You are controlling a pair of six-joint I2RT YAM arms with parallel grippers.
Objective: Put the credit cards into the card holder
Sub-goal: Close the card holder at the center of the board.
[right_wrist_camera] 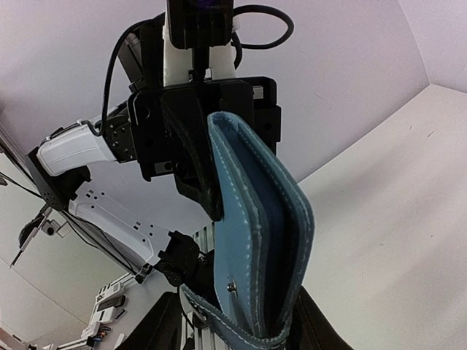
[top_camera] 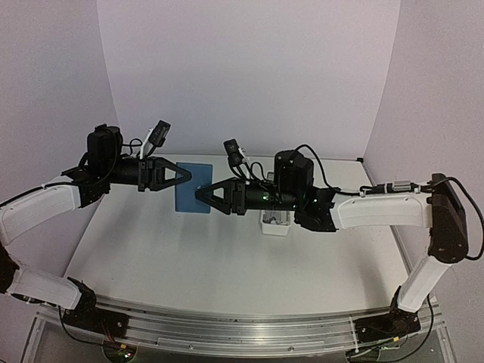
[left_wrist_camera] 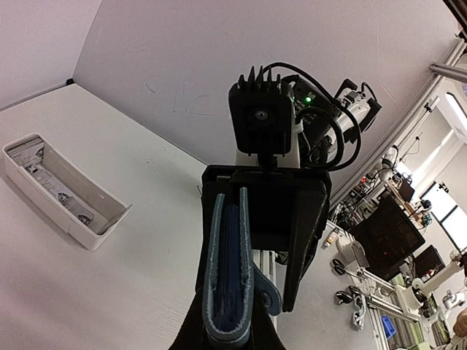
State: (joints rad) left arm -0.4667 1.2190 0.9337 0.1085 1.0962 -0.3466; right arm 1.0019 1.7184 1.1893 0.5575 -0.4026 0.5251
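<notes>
Can see the lower end of the card holder [left_wrist_camera: 228, 292], just inside the bottom edge in both wrist views. Cannot tell there whether the right claw [top_camera: 202, 193] grips it. Cannot see most of the white tray [top_camera: 274, 225] behind the right arm [top_camera: 378, 212], nor read its print.

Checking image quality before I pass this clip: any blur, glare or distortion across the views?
Top external: even soft light, front rail bowed by the lens. Left wrist: card holder close and dim, white tray sharp. Right wrist: card holder looms large, stitching crisp, no glare.
</notes>
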